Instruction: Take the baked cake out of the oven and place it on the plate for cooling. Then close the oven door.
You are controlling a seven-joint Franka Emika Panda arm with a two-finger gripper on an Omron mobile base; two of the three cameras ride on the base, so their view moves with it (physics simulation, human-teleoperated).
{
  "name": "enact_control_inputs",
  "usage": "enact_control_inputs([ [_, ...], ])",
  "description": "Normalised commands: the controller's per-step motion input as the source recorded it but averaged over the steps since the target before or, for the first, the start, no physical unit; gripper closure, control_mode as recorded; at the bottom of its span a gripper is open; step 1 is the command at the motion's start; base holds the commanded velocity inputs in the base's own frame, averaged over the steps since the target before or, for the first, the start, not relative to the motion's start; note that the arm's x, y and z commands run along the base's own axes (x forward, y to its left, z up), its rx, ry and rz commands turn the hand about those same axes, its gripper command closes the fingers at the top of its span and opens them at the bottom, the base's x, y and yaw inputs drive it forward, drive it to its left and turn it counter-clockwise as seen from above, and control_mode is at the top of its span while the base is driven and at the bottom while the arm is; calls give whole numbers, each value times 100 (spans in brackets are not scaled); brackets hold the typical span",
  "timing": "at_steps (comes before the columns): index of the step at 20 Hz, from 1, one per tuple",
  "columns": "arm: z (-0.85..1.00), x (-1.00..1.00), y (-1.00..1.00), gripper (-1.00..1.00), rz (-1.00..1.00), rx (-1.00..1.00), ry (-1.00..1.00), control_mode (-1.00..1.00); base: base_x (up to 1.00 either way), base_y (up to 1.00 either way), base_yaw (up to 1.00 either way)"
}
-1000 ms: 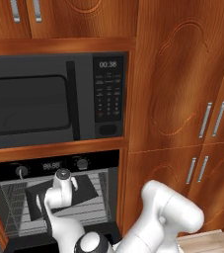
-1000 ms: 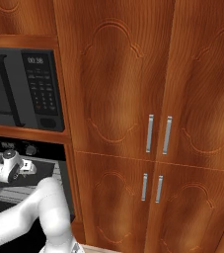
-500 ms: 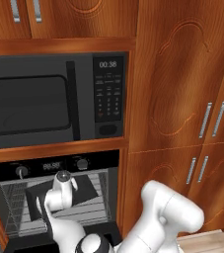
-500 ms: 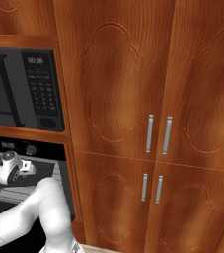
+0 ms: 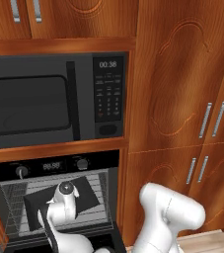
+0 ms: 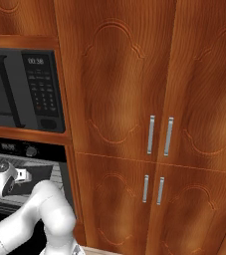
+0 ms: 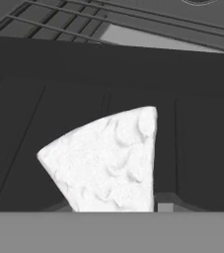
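Note:
The oven (image 5: 59, 165) stands open, with its oven door (image 5: 108, 241) dropped down at the bottom edge of the left base view. My arm reaches into the cavity, and the hand (image 5: 65, 193) hangs over a dark tray (image 5: 91, 190) on the wire rack (image 5: 15, 197). In the hand view, the cake (image 7: 108, 158), a white frosted wedge, lies on the dark tray (image 7: 197, 148) directly at my gripper (image 7: 114, 208). A small grey fingertip (image 7: 165, 207) presses against its right edge. The hand (image 6: 7, 179) also appears inside the oven (image 6: 15, 148) in the right base view. The plate is out of view.
A dark grey microwave (image 5: 34, 104) sits directly above the oven. Tall wooden cabinet doors (image 5: 182, 99) with silver handles fill the wall to the right. The oven's top edge and side walls close in around the hand.
The fingers have closed in on the cake wedge. The arm and hand have shifted noticeably lower inside the oven.

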Motion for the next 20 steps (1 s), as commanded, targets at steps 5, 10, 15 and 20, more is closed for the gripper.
enact_control_inputs([
  [5,7,-31,-15,100,0,5,0,-100,0,0,0],
  [10,26,-21,-16,100,0,3,2,-100,0,0,0],
  [15,44,-19,-2,100,0,0,2,-100,0,0,0],
  [20,47,-42,-1,100,0,1,0,-100,0,0,0],
])
